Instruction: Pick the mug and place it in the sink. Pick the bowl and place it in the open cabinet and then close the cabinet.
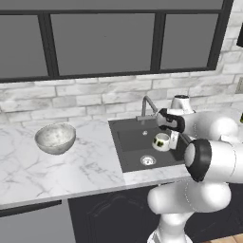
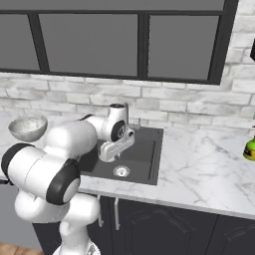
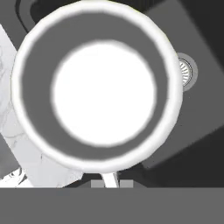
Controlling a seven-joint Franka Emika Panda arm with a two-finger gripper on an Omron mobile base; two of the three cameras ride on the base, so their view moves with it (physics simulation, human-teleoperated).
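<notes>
We hold the mug (image 1: 161, 141) over the sink (image 1: 130, 142), gripper (image 1: 172, 138) apparently clenched on its handle (fingertips hidden), and judge that releasing from this height could tip it against the faucet (image 1: 147, 107)

sink (image 3: 192, 39): partly hidden by mug (image 3: 96, 83) | green bottle (image 2: 250, 148): edge-cropped

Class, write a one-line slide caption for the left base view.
Robot hand holding the white mug over the sink, stone bowl waiting on the marble counter.
</notes>
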